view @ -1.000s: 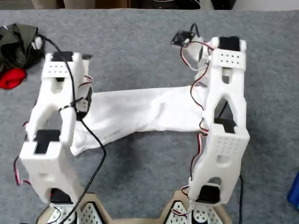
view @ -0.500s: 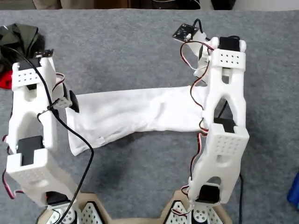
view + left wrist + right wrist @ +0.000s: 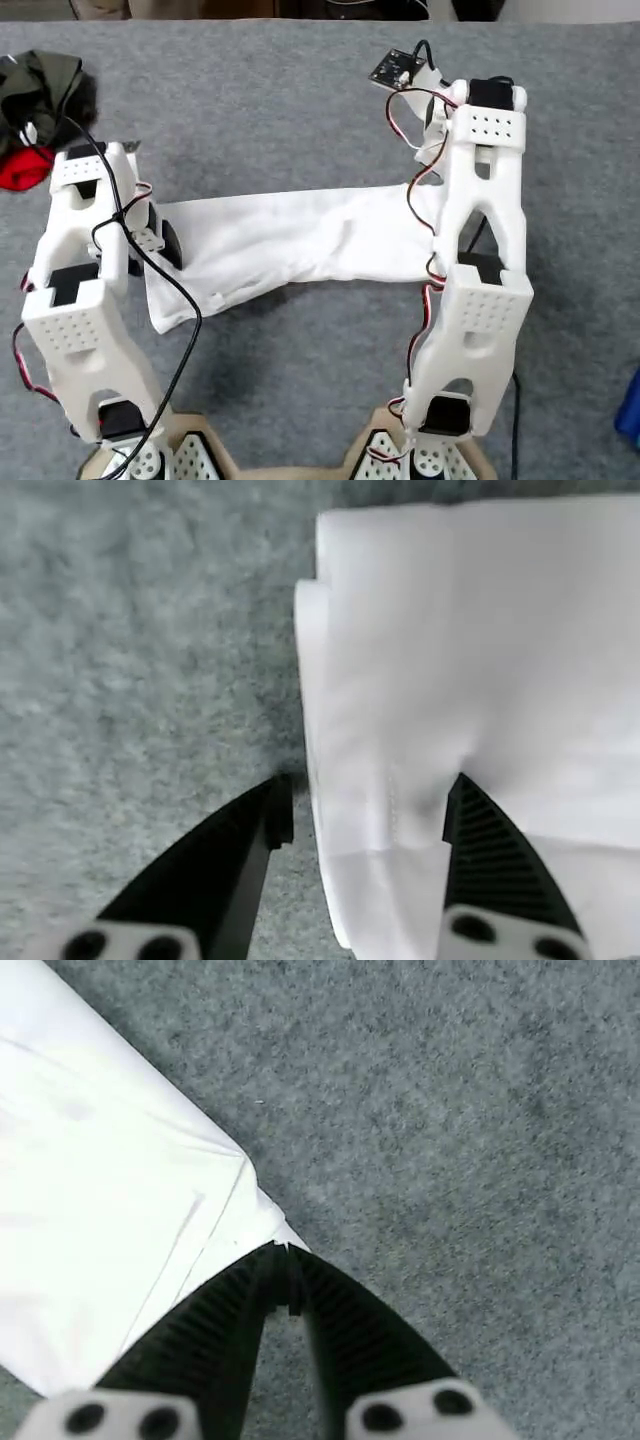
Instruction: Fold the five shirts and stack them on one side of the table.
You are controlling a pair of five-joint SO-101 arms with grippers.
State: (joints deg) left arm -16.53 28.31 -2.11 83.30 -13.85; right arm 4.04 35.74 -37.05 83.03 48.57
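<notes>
The left gripper (image 3: 370, 800) is held with its jaws spread, one on each side of an edge of the white shirt (image 3: 300, 240), probably to take it. The right gripper (image 3: 287, 1265) is closed and empty above the table near the opposite end, and the cloth lies flat on the middle of the table (image 3: 300, 90).

We log the shirt (image 3: 300, 245) as plain white, no pattern. Counter (image 3: 250, 100): mottled grey. One dark olive garment (image 3: 40, 85), one red garment (image 3: 22, 170). Left arm (image 3: 80, 330) and right arm (image 3: 485, 200): white, with red wires (image 3: 412, 195). Left end effector (image 3: 370, 790) and right end effector (image 3: 288, 1280): black, ribbed inner faces.
</notes>
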